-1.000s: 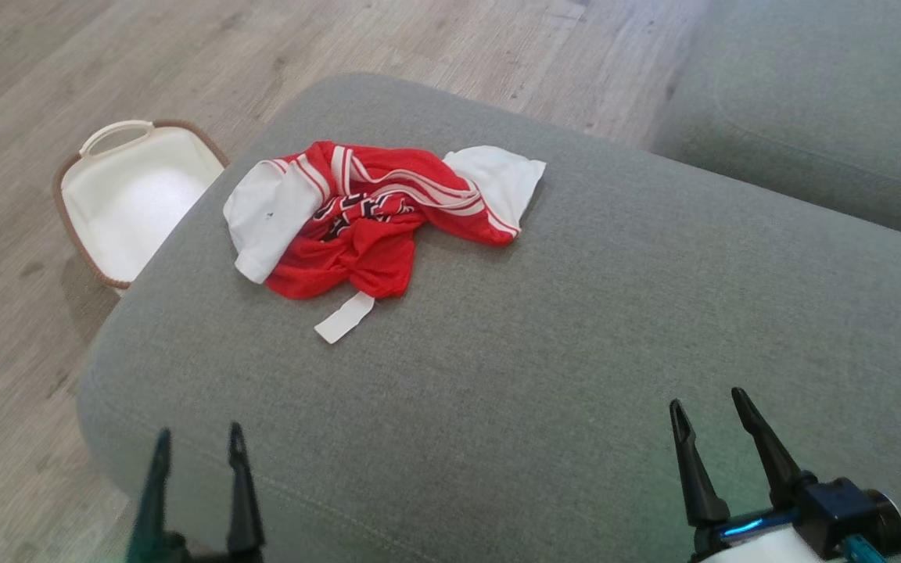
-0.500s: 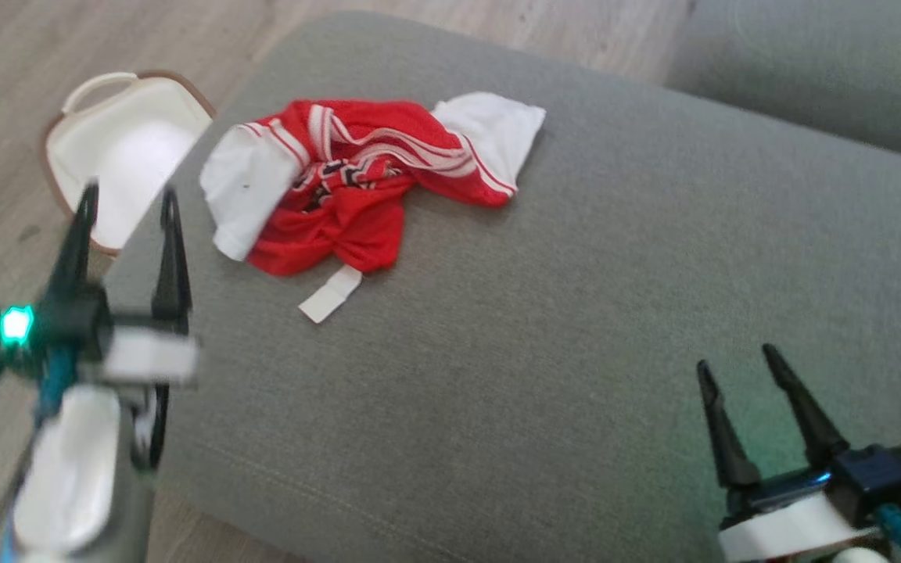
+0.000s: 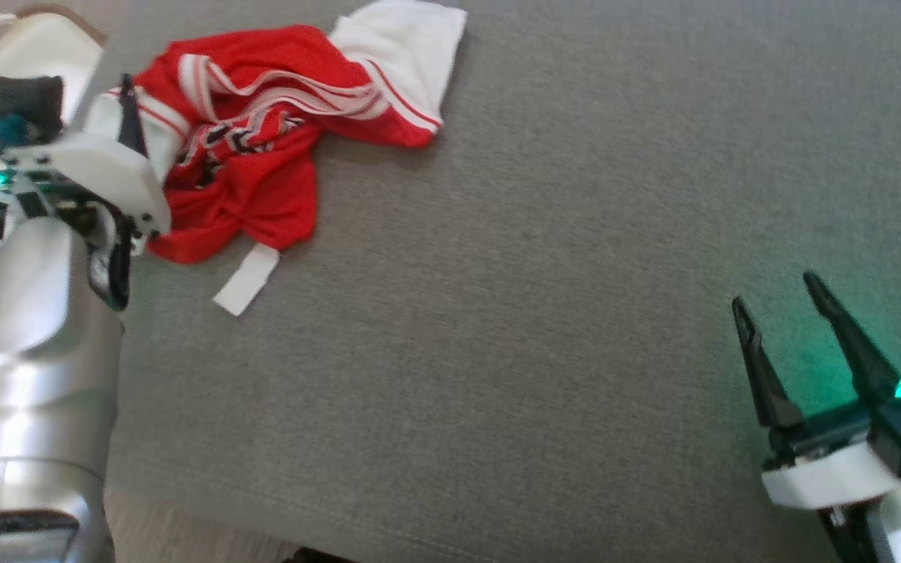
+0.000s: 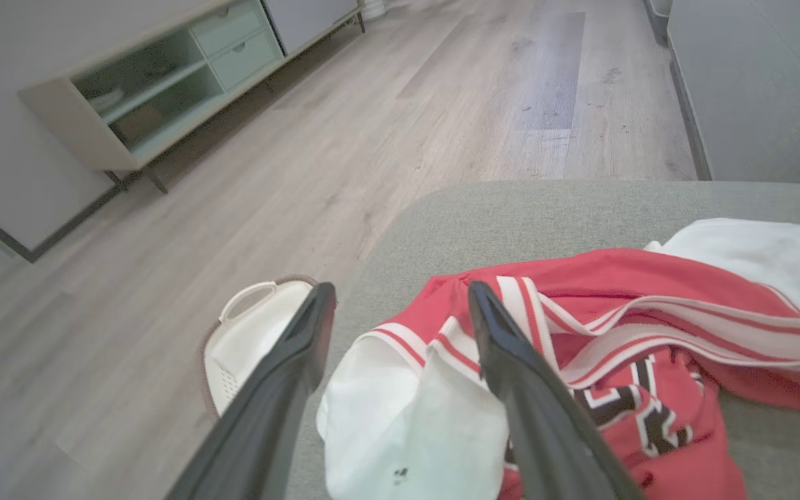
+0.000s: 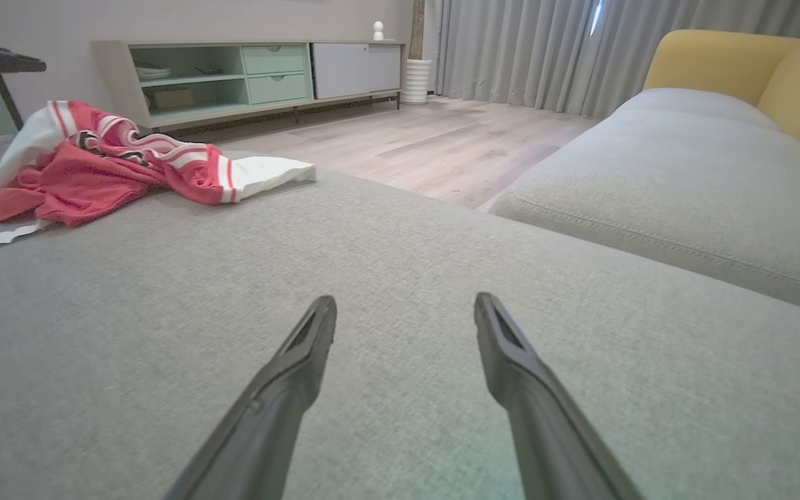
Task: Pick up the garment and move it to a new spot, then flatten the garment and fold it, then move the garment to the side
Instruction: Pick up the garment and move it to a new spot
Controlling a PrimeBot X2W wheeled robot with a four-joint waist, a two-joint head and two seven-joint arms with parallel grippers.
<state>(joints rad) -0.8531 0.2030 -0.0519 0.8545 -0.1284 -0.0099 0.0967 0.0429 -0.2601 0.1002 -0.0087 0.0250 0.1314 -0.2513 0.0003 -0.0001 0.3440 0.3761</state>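
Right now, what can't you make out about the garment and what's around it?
- Garment: chest print crumpled into folds, unreadable in every view.
- Its white sleeve: in the head view, partly behind the left arm.
- Basket, head view: cut by the left edge.
- Left fingers: contact with sleeve unclear.

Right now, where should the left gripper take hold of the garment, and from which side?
Probably the bunched white sleeve at the garment's left end. Come from the cushion's left edge with the left gripper: its open fingers frame that raised fold.
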